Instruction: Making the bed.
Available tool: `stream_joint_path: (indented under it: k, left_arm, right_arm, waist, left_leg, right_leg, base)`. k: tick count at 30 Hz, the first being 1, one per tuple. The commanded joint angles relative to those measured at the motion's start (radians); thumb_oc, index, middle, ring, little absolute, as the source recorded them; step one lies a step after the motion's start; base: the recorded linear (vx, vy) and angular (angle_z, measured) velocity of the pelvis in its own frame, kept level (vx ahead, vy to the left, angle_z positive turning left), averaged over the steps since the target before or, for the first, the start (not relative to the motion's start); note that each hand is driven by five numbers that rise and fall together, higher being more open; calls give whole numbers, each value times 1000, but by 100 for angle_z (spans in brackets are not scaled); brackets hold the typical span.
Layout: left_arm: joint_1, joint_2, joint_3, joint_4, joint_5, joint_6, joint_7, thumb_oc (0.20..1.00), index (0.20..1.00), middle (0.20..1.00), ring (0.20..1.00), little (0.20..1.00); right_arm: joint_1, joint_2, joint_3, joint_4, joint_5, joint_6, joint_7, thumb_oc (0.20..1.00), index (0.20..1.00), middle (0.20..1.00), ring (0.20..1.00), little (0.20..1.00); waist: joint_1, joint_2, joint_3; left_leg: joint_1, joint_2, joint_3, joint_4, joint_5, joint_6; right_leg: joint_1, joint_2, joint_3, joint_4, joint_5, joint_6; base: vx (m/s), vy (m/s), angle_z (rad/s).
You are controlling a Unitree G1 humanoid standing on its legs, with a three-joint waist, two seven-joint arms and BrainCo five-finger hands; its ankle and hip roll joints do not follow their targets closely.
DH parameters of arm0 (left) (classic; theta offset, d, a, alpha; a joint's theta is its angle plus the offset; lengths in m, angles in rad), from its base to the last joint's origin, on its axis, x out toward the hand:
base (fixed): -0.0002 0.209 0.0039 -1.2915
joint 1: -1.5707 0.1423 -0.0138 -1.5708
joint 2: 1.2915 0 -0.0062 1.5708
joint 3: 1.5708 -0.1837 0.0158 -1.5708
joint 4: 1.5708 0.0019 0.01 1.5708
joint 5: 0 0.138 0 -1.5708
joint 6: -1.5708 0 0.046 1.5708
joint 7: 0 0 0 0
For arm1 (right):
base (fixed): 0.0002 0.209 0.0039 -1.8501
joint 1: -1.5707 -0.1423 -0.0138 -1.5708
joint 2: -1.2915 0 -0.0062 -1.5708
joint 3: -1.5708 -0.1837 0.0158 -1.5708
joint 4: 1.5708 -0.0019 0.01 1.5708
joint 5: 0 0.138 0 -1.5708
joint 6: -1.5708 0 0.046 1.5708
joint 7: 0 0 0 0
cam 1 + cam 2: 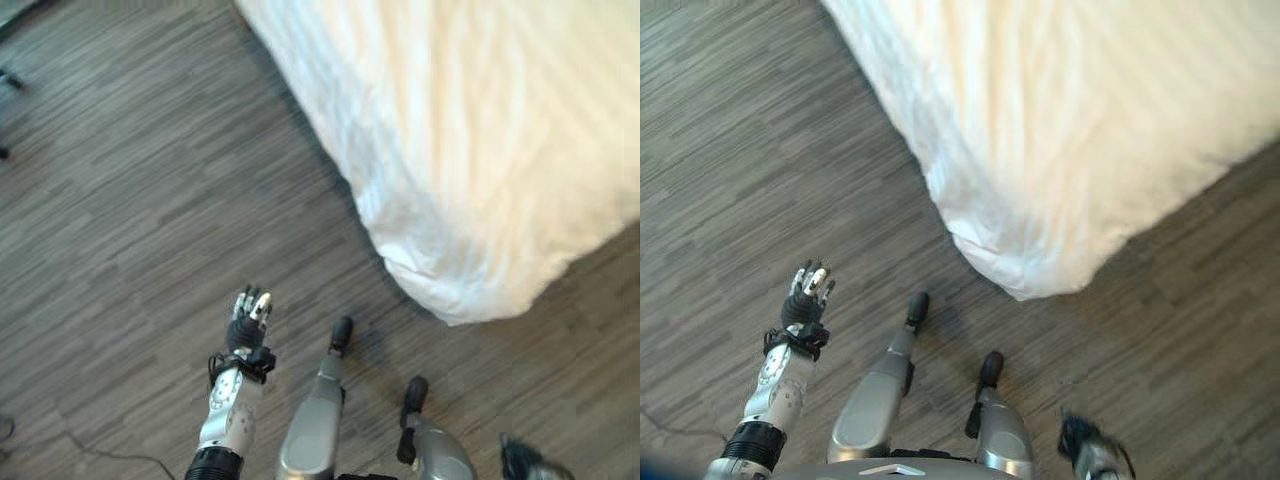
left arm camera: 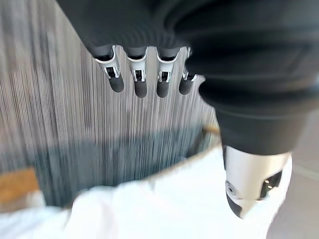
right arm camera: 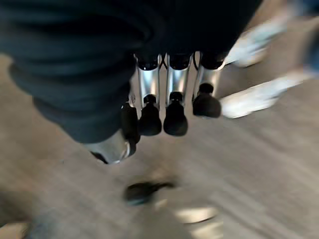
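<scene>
Presently well short of the white duvet's (image 1: 480, 150) overhanging corner: left hand (image 1: 248, 318) empty over wood floor (image 1: 130, 200), fingers straight and apart; right hand (image 3: 164, 99) likewise unladen, fingers curled shut; likely risk, a grasp closing on air.

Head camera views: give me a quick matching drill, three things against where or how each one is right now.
Things:
1. left hand
2. right hand
3. white duvet

Descriptions:
A. drapes over the bed corner, down toward the floor
B. low by the robot's right side, holding nothing
C. raised over the wood floor, apart from the bedding, fingers relaxed

Pairs: 1-C, 2-B, 3-A
</scene>
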Motion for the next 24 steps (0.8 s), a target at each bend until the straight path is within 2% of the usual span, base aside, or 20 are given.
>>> stream_joint_path:
  k: [1, 3, 5, 6, 7, 8, 9, 11, 14, 17, 18, 20, 24]
  left_arm:
    - [8, -24, 13, -24, -6, -19, -14, 1000, 1000, 1000, 1000, 1000]
    - [2, -19, 22, -17, -4, -24, -11, 1000, 1000, 1000, 1000, 1000]
    - [0, -15, 43, -23, -6, -39, 7, 1000, 1000, 1000, 1000, 1000]
    - [11, -12, 66, -44, -6, -56, 24, 1000, 1000, 1000, 1000, 1000]
    - [15, -12, 69, -47, -7, -62, 29, 1000, 1000, 1000, 1000, 1000]
    - [24, -15, 79, -50, -10, -66, 34, 1000, 1000, 1000, 1000, 1000]
    - [24, -14, 78, -50, -10, -66, 34, 1000, 1000, 1000, 1000, 1000]
    - [35, -17, 91, -49, -8, -71, 36, 1000, 1000, 1000, 1000, 1000]
    - [49, -16, 95, -56, -5, -73, 31, 1000, 1000, 1000, 1000, 1000]
    - [63, -11, 97, -78, 7, -62, 12, 1000, 1000, 1000, 1000, 1000]
    - [68, -13, 91, -84, 9, -60, 4, 1000, 1000, 1000, 1000, 1000]
    - [81, -14, 81, -80, 7, -54, -15, 1000, 1000, 1000, 1000, 1000]
    - [89, -7, 57, -84, 2, -49, -34, 1000, 1000, 1000, 1000, 1000]
  right_arm:
    - [-80, -56, -19, 0, 59, -18, -19, 200, 200, 200, 200, 200]
    - [-86, -76, -86, -81, 174, -55, -32, 200, 200, 200, 200, 200]
    - [-84, -86, -154, -244, 297, -136, -64, 200, 200, 200, 200, 200]
    - [-79, -103, -205, -408, 348, -216, -100, 200, 200, 200, 200, 200]
    - [-85, -101, -224, -485, 378, -240, -105, 200, 200, 200, 200, 200]
    - [-74, -98, -240, -621, 385, -268, -114, 200, 200, 200, 200, 200]
    - [-70, -94, -241, -628, 382, -266, -118, 200, 200, 200, 200, 200]
    - [-63, -91, -239, -819, 339, -304, -126, 200, 200, 200, 200, 200]
    - [-78, -102, -186, -1074, 301, -319, -87, 200, 200, 200, 200, 200]
    - [-85, -155, -118, -1297, 203, -284, -40, 200, 200, 200, 200, 200]
    - [-88, -150, -113, -1333, 221, -283, -28, 200, 200, 200, 200, 200]
    - [-111, -152, -67, -1352, 241, -273, 17, 200, 200, 200, 200, 200]
    - [-191, -162, 25, -1253, 220, -240, 21, 200, 200, 200, 200, 200]
  waist:
    - [18, 12, -36]
    - [-2, 6, -38]
    - [-24, -1, -43]
    - [-39, -5, -50]
    - [-44, -6, -56]
    - [-50, -7, -59]
    - [-50, -7, -60]
    - [-54, -9, -68]
    - [-51, -10, -76]
    - [-44, -11, -79]
    - [-43, -10, -79]
    - [-35, -6, -81]
    - [-13, 2, -78]
  left_leg:
    - [63, -21, 30, 3, -59, -3]
    - [71, -18, 41, 3, -65, -5]
    - [74, -16, 48, 3, -67, -7]
    - [76, -16, 52, 3, -70, -10]
    - [75, -16, 53, 3, -71, -10]
    - [81, -15, 54, 3, -78, -11]
    - [77, -16, 54, 3, -72, -10]
    - [76, -17, 55, 3, -72, -10]
    - [76, -20, 59, 3, -71, -9]
    - [75, -20, 60, 3, -67, -9]
    - [75, -21, 58, 3, -66, -7]
    - [77, -22, 54, 3, -64, -6]
    - [76, -23, 50, 3, -59, -6]
  right_leg:
    - [-157, -15, 2, -13, 138, 10]
    - [-156, -13, 15, -13, 135, 10]
    - [-157, -12, 26, -13, 134, 10]
    - [-158, -10, 34, -13, 135, 10]
    - [-160, -11, 36, -13, 135, 10]
    - [-155, -10, 39, -13, 130, 10]
    - [-158, -11, 38, -13, 135, 10]
    - [-161, -11, 40, -13, 136, 10]
    - [-163, -14, 45, -13, 140, 8]
    - [-162, -14, 47, -13, 142, 6]
    - [-162, -14, 47, -13, 142, 5]
    - [-159, -14, 44, -13, 143, 4]
    - [-156, -15, 37, -13, 146, 2]
  base:
    - [12, 7, -29]
    - [2, -1, -26]
    - [-13, -11, -15]
    - [-23, -30, -4]
    - [-8, -36, -7]
    - [-16, -20, -16]
    - [-14, -18, -18]
    - [-34, -20, 0]
    - [-41, -14, 5]
    - [-28, -10, -2]
    - [0, 0, 0]
    - [0, 0, 0]
    - [-15, -8, 2]
